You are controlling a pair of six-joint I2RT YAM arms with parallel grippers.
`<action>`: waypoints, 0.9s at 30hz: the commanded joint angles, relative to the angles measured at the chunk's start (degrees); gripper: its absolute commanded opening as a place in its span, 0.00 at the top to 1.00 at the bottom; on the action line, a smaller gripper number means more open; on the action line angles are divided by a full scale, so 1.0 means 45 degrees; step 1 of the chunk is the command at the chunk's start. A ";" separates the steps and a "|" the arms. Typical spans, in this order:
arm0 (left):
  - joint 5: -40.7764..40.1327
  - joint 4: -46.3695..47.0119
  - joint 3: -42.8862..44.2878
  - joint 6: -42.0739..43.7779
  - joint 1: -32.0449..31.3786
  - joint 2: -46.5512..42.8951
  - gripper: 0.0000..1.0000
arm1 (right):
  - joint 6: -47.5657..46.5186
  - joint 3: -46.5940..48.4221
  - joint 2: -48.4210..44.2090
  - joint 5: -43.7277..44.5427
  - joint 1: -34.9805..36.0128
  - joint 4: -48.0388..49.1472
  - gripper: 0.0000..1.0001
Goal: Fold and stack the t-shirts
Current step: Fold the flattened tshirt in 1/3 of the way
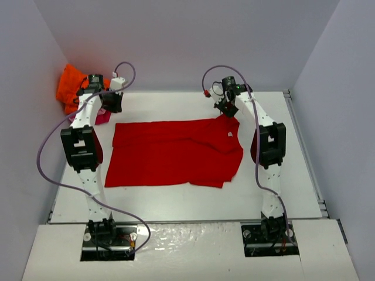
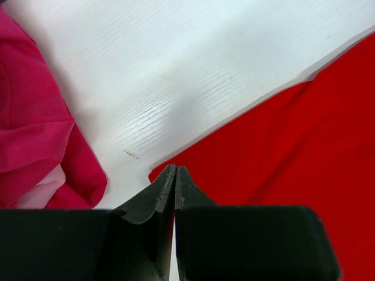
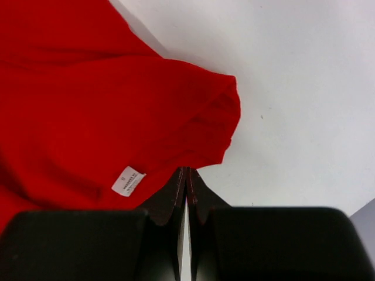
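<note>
Red t-shirt (image 1: 170,155) spread flat mid-table, on a white table (image 1: 176,199) boxed in by plain pale walls (image 1: 176,41) at back and both sides. Long axis lying left to right across the table, straight edge toward the left arm, labelled end toward the right arm, a lobe of cloth sticking out at the near right corner. Far right corner drawn up in a small peak.

Orange t-shirt (image 1: 70,85) bunched in the far left corner against the wall, well apart from the red one. Pink t-shirt (image 2: 35,129) crumpled just in front of it (mostly hidden behind the left arm from above).

Left gripper (image 2: 174,170) with jaws pressed together, tip right at the red shirt's far left corner; cannot tell whether any cloth is pinched. Right gripper (image 3: 186,171) likewise closed, tip on the shirt's edge at the raised peak, not nipping the cloth.

Small white neck label (image 3: 128,181) just beside the right fingertips, print too small to read.
</note>
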 commanded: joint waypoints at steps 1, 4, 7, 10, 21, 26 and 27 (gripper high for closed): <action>0.0758 -0.0234 0.0896 -0.0085 -0.0339 -0.0457 1.00 | 0.0281 0.0825 -0.0648 -0.0541 0.0312 -0.0078 1.00; 0.0961 -0.0952 0.0849 0.0249 -0.0894 -0.0236 1.00 | 0.0324 0.0658 -0.0595 -0.0751 0.0591 -0.0085 1.00; 0.1213 -0.1388 0.0519 0.0574 -0.1286 -0.0154 1.00 | 0.0300 0.0343 -0.0653 -0.0628 0.0859 -0.0066 1.00; 0.1274 -0.1665 0.0396 0.0811 -0.1853 0.0043 1.00 | 0.0202 0.0027 -0.0675 -0.0762 0.0998 -0.0046 1.00; 0.0940 -0.4409 0.3517 0.0774 -0.1989 0.3093 1.00 | 0.0623 0.0871 0.1243 0.0520 0.1143 -0.0081 1.00; 0.0241 -0.4517 0.3511 0.0666 -0.1666 0.3367 1.00 | 0.0470 -0.0409 0.1327 0.1635 0.0945 -0.0085 1.00; 0.0180 -0.4521 0.3552 0.0626 -0.1591 0.3396 1.00 | 0.0461 -0.0579 0.1373 0.1885 0.0870 -0.0091 1.00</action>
